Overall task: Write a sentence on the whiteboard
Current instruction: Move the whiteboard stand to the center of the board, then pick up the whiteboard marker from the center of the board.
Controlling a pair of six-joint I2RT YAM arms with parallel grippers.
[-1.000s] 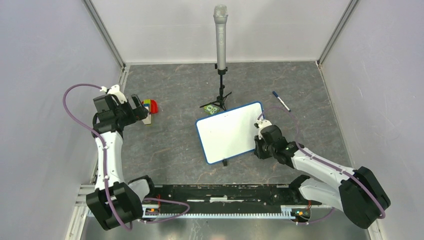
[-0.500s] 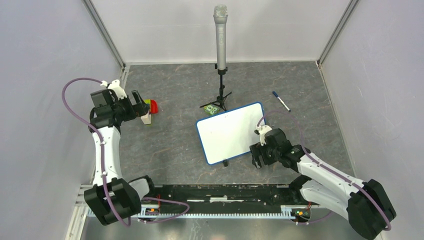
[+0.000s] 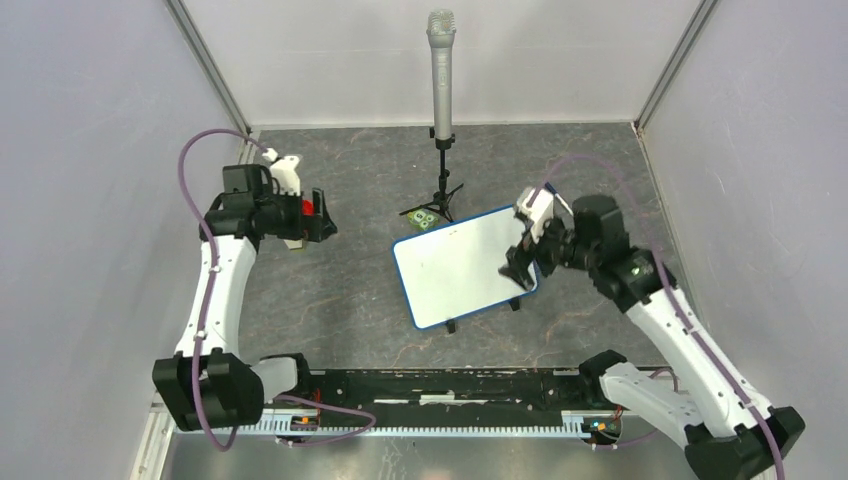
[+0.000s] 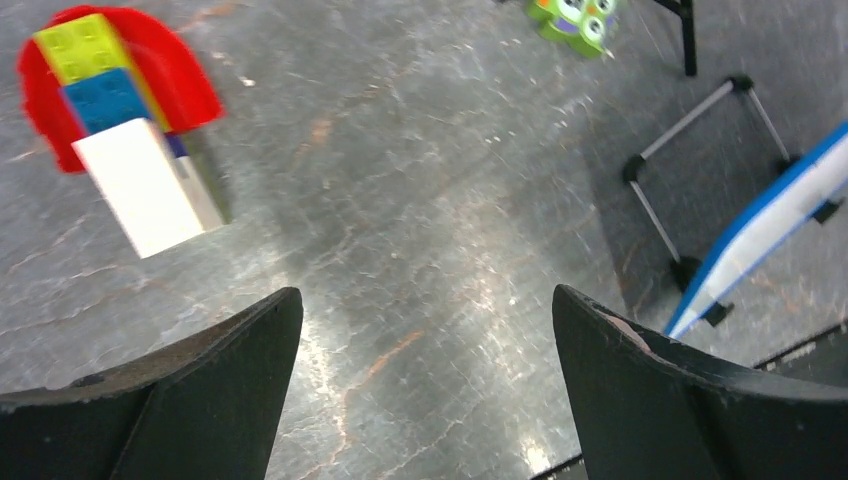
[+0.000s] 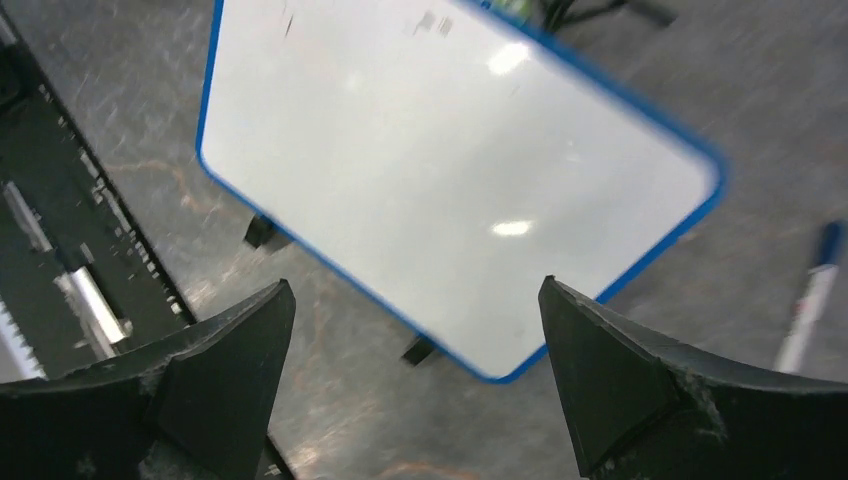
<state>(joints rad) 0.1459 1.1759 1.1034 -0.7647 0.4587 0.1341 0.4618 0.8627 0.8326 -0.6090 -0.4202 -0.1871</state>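
Left fingers (image 4: 200, 400), right fingers (image 5: 640, 400) wide apart; one whiteboard (image 5: 440, 170), one marker (image 5: 805, 315).

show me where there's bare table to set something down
Widest bare patch: between the toy blocks and the whiteboard, running down to the black rail. Also bare: the far right corner, past the marker. Crowded: around the microphone stand and green toy at the whiteboard's far edge.

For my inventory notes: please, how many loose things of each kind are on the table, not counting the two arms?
Whiteboard: 1
Marker pen: 1
Microphone on stand: 1
Toy brick stack: 1
Small green item: 1
Total: 5
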